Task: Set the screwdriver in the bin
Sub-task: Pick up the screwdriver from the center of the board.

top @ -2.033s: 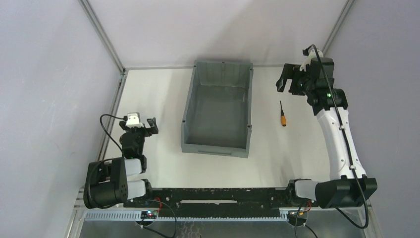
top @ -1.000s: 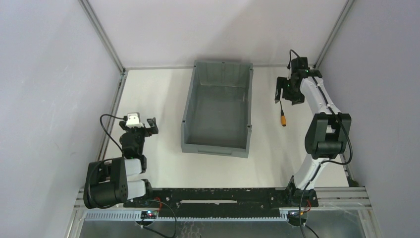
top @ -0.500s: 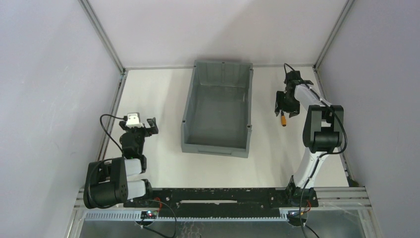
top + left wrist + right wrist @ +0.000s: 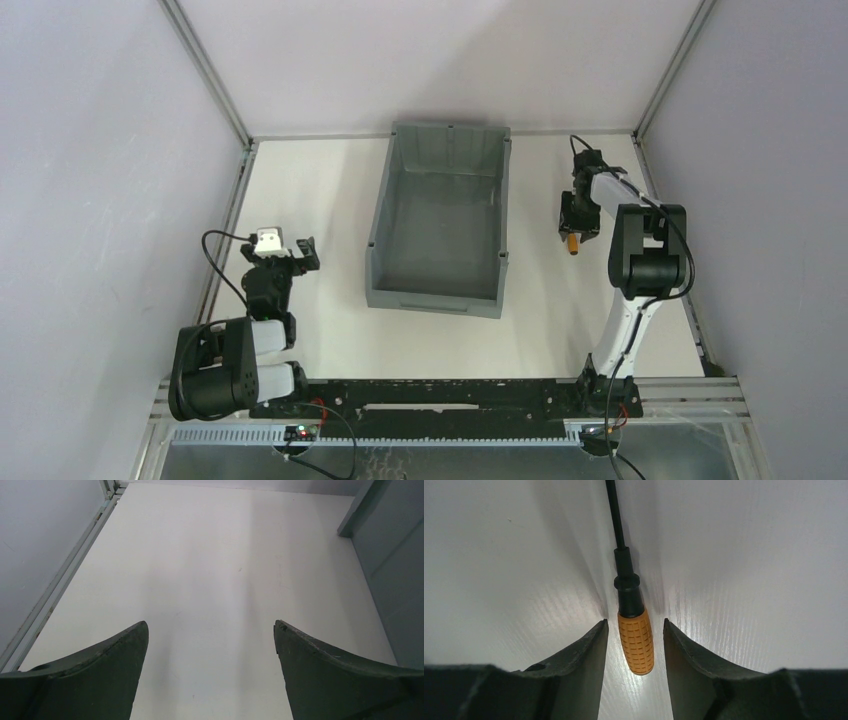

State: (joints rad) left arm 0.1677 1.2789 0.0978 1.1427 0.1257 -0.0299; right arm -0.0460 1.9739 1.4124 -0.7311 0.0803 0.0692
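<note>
Orange-handled screwdriver (image 4: 636,642) lies straddled by right pincer (image 4: 634,625).

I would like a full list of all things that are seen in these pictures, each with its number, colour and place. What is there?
screwdriver: one, orange handle and black shaft, lying on the table to the right of the bin
bin: one, grey, middle of the table toward the far edge
table: one, white, under everything
walls: pale grey, on the left, far and right sides of the table
mounting rail: one, black, at the near edge, carrying both arm bases
left pincer: one, dark, open, above bare table to the left of the bin
right pincer: one, dark, open, low over the table, one finger on each side of the screwdriver handle, with thin gaps
</note>
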